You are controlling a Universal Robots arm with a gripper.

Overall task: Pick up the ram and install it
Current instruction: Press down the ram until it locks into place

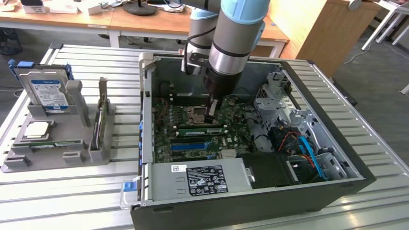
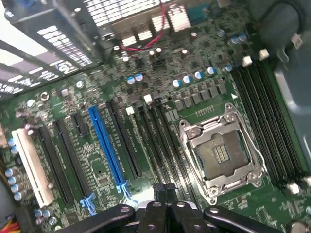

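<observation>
My gripper [image 1: 213, 114] hangs inside the open computer case over the motherboard [image 1: 191, 143], close to the empty CPU socket [image 1: 198, 114]. Its fingers [image 2: 163, 190] are drawn together, with nothing green showing between them. One ram [image 1: 202, 129], a green stick with white labels, stands in a slot just in front of the socket, a little below the fingertips. A second ram [image 1: 57, 143] lies flat in the grey parts tray [image 1: 38, 163] at the exterior view's left. In the wrist view the socket [image 2: 221, 154] and the long dark memory slots [image 2: 163, 141] lie under the gripper.
The tray also holds a hard drive [image 1: 48, 93], a silver CPU chip [image 1: 37, 129] and an upright expansion card [image 1: 99, 125]. Inside the case are a drive cage [image 1: 273, 103], blue and orange cables [image 1: 303, 146], a power supply [image 1: 198, 179] and a blue expansion slot [image 2: 108, 145].
</observation>
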